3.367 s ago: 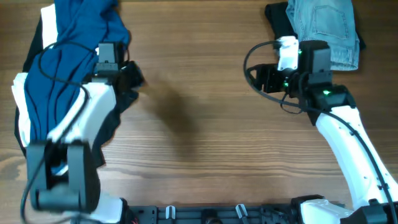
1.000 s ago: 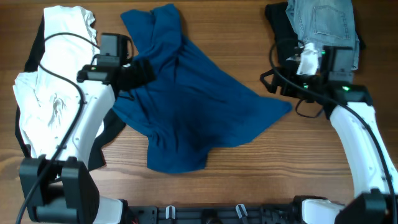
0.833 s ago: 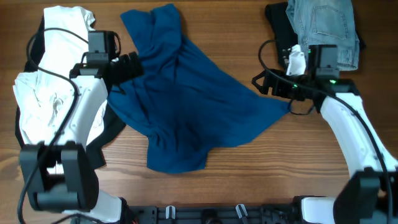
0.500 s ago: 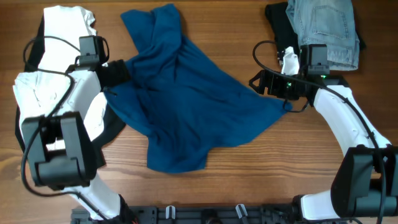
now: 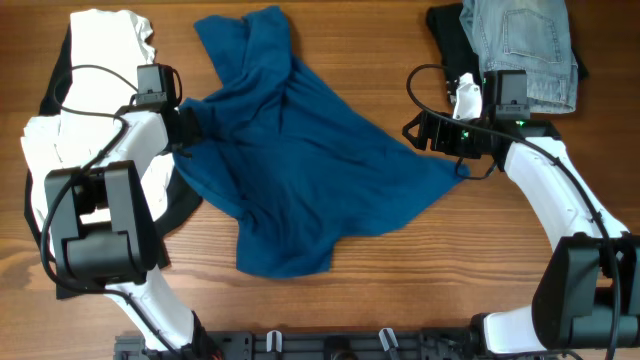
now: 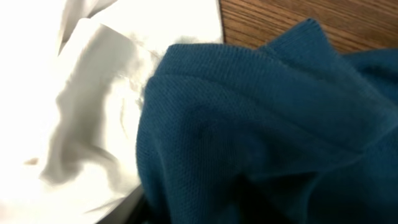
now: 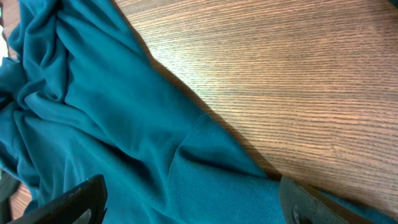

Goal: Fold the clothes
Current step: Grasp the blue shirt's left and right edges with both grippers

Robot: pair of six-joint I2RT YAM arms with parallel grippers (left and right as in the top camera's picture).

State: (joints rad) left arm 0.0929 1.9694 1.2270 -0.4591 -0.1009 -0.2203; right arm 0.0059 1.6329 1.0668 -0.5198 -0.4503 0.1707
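Overhead, blue shirt (image 5: 300,170) lies spread but rumpled, no fold made; white garment (image 5: 60,160) and jeans (image 5: 525,45) wait aside; right gripper (image 5: 412,135) hangs spread at the shirt's edge; left gripper (image 5: 188,124): closing, low at the shirt's left edge.

The desk (image 5: 360,300) is showing as a brown wooden surface, its grain running side to side across the overhead view, with darker streaks passing through the middle. In the right wrist view the same fine grain is slanting across the upper right. In the left wrist view a small corner of wood is showing at the top right. A black rail (image 5: 330,348) is lying along the near edge, carrying small pale clips (image 5: 385,338).
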